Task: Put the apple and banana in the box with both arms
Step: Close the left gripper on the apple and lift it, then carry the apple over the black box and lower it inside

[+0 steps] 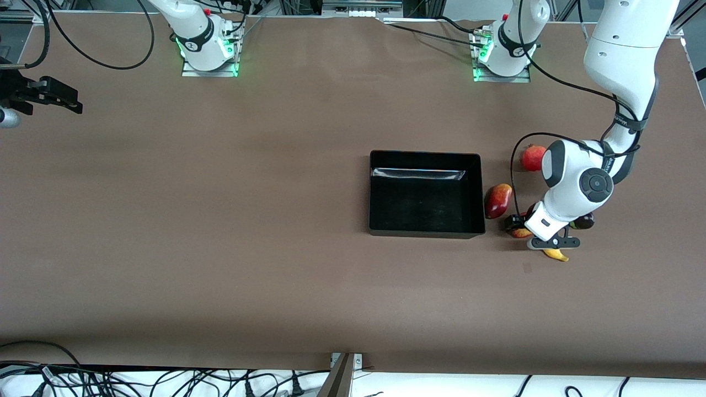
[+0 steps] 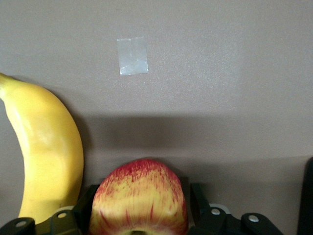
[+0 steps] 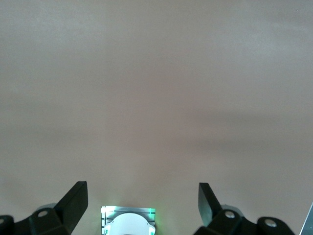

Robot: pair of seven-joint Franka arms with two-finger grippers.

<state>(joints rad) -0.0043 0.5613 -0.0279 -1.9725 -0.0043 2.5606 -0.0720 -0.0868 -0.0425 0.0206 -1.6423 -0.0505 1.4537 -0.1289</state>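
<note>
A wide brown table (image 1: 220, 220) carries a black box (image 1: 424, 229), with a mango (image 1: 497, 200) just beside it, then a pomegranate (image 1: 533, 157), an apple (image 2: 139, 198), a banana (image 2: 46, 152) and a dark fruit (image 1: 583, 221) toward the left arm's end.

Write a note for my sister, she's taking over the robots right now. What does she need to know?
Left gripper: down at the fruit pile by the box's left-arm end, fingers around the apple; a firm grip can't be confirmed.
Right gripper: open, waiting over bare table at the right arm's end.
Banana: lying on the table right beside the apple.
Box: empty.
Also by the box: a mango and a pomegranate; leave them.
Done: nothing in the box yet.
Left: lift the apple into the box, then the banana.
</note>
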